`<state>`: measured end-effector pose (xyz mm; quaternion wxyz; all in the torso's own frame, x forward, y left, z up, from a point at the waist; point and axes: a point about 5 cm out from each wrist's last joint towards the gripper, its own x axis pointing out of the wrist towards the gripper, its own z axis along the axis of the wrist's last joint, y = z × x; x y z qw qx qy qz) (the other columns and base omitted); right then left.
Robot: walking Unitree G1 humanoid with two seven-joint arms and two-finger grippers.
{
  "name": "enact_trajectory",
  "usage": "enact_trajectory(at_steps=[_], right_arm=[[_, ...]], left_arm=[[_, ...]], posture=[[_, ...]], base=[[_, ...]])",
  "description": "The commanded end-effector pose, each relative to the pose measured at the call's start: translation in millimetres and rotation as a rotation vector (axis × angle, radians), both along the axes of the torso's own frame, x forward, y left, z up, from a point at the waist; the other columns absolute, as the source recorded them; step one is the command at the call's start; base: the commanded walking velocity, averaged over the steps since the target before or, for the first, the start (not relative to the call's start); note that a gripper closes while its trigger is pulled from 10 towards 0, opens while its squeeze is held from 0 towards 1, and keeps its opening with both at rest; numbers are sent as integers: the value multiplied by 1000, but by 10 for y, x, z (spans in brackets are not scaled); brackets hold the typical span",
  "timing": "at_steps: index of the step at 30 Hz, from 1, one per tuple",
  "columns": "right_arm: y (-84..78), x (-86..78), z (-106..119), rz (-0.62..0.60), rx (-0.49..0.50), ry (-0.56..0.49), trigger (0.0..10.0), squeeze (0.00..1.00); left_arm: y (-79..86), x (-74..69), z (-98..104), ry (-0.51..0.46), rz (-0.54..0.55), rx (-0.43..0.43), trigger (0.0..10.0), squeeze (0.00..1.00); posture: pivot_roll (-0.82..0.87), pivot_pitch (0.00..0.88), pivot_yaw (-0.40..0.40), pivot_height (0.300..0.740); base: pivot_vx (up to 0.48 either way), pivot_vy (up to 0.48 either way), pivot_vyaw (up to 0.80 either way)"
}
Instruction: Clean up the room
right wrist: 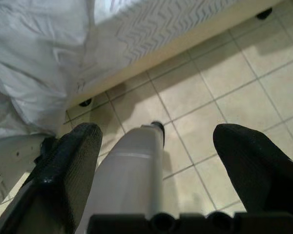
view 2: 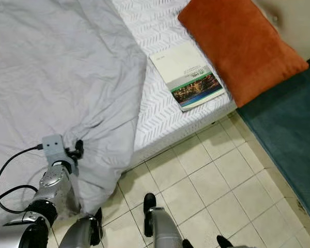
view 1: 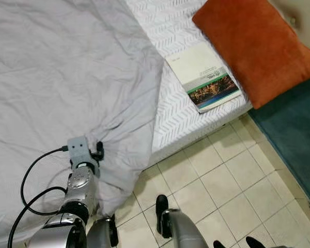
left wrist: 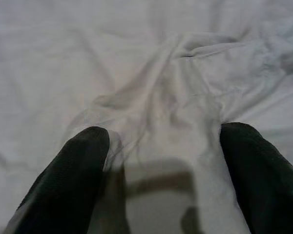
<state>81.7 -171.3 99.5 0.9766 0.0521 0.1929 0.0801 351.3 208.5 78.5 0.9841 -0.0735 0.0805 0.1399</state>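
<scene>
A: Bed seen from above: grey sheet (view 1: 67, 77), rumpled, spread over most of the mattress (view 1: 178, 111) and hanging over its near edge toward the tiled floor (view 1: 217, 175).

B: Left gripper (left wrist: 161, 161)?

A: Reached forward over the sheet near that hanging edge. Fingers (left wrist: 78, 170) spread wide, tips resting on or just above a raised fold of the cloth; nothing gripped between them. Contact hard to judge.

B: Uncovered part of the bed?

A: White mattress cover with a chevron pattern, toward the robot's right. Book (view 1: 204, 76) lying flat on it, pale cover with a green-edged photograph, close to the mattress corner. Orange cushion (view 1: 256, 46) just beside the book, farther right, one end overhanging the mattress side.

B: Right gripper (right wrist: 156, 161)?

A: Held high above the tiles, beside the bed base. Fingers (right wrist: 254, 165) set wide apart, empty. Robot's grey leg (right wrist: 134, 170) visible between them, black foot on the floor.

B: Beyond the cushion?

A: Dark teal surface (view 1: 294, 134) along the right side, bordering the tiles; nature of it not clear.
</scene>
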Motion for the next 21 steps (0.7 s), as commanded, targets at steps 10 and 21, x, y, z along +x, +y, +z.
enact_trajectory(at_steps=[10, 21], right_arm=[[0, -73, -57, 2, -1, 67, 10000, 0], [13, -43, -74, -6, 0, 66, 10000, 0]], left_arm=[[-31, -372, -616, 219, 150, -455, 0, 0], [-228, -278, -512, 231, -166, -50, 0, 0]], posture=[[-344, 663, -128, 740], [-326, 653, -117, 740]], base=[[0, 0, 0], [0, 0, 0]])
